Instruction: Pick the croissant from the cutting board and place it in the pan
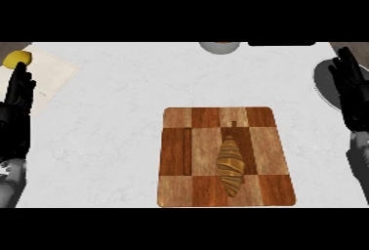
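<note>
The croissant (231, 165) is lying lengthwise on the cutting board (180, 193), sitting near the board's middle with its narrow ends pointing toward the board's far and near edges. The cutting board, a checkered wooden slab, is resting flat on the white desk (122, 127). The left hand (17, 95) is showing well to the left of the cutting board, near the view's edge, its fingers held straight and close together, pointing away from the robot and holding nothing. The right hand (351, 90) is showing well to the right of the cutting board, its fingers likewise straight and close together, gripping nothing, and it is overlapping the dark pan (323, 83), which is lying beyond the board's far right corner. A yellow lemon (17, 58) is sitting far off past the board's far left corner, on a pale cloth (54, 73).
</note>
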